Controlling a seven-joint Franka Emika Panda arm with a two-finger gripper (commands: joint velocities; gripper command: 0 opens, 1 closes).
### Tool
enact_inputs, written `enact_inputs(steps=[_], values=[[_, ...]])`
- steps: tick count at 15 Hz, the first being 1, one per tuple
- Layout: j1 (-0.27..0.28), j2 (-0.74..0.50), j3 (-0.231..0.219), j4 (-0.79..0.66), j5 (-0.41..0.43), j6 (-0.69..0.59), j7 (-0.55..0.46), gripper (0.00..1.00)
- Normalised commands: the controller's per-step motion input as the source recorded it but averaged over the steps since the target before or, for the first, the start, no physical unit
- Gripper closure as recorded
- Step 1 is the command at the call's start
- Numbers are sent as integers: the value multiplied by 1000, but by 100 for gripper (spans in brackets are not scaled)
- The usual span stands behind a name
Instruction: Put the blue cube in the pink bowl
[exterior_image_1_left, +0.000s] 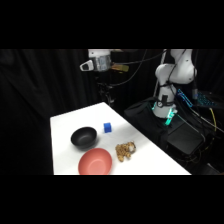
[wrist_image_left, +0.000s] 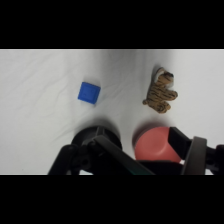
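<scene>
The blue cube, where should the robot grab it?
Probably from straight above, pinching two opposite flat sides of the blue cube. It sits flat on the white table, apart from the black bowl and the striped toy, so both sides are free.

We see a white Franka arm (exterior_image_1_left: 175, 70) with rounded, glossy joint housings, a teal light glowing at its base (exterior_image_1_left: 170, 117) and a cable trailing toward the wrist. The gripper (exterior_image_1_left: 98, 62) is black.
</scene>
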Motion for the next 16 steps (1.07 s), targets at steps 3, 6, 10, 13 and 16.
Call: enact_inputs(steps=[3,6,10,13,16], values=[[-27,-12,9,-9,4,0,-12,0],[-66,-54,-31,-81,-3,84,16,0],[-96,-95,-66,-180,-15,222,81,0],[-89,-102,-65,-242,-1,332,113,0],[-69,-78,-49,-246,23,376,82,0]])
